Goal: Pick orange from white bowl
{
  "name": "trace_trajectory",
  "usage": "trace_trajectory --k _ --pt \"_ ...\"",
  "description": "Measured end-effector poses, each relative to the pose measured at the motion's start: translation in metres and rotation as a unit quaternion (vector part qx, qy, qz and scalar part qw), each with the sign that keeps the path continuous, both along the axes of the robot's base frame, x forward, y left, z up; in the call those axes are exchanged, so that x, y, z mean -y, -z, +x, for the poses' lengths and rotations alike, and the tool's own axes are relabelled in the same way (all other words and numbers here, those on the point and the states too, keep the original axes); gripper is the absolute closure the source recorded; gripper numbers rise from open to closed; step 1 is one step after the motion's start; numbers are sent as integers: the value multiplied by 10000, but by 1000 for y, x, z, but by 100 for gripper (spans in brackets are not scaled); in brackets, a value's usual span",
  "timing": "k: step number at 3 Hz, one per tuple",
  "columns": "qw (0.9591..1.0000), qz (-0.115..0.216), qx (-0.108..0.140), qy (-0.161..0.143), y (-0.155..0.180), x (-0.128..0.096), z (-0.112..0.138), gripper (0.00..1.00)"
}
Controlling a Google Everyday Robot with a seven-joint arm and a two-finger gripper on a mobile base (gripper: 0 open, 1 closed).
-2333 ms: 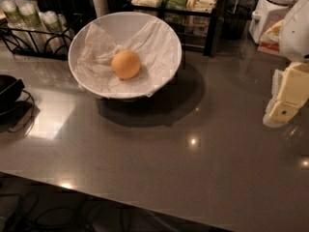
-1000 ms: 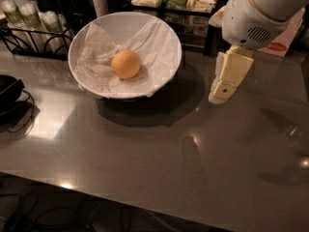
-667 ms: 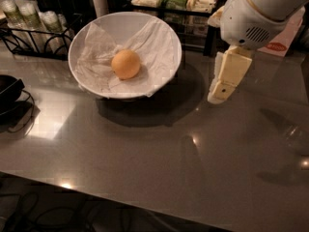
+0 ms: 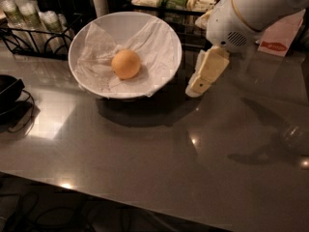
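at the far left edge a black dish [image 4: 7, 90] sits on the grey table [image 4: 145, 153]. next comes the white bowl [image 4: 123, 23], lined with crinkled paper [image 4: 91, 57]. the orange [image 4: 126, 64] rests inside it on the paper (near the middle of the bowl). just right of the bowl and apart from its rim, the gripper [image 4: 197, 86] hangs tilted down and to the left above the table. it is parted wide. further right, behind the arm, lies a red-and-white packet [image 4: 280, 35].
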State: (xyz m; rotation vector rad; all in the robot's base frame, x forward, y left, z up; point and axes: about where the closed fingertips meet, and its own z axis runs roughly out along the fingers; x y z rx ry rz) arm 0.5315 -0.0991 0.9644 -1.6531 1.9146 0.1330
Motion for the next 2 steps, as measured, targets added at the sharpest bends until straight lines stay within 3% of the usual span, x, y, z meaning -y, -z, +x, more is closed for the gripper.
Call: trace_trajectory --k 1,2 --pt "9982 596 -57 -100 6 -21 22 0" --pt "9981 598 -56 -100 6 -21 22 0"
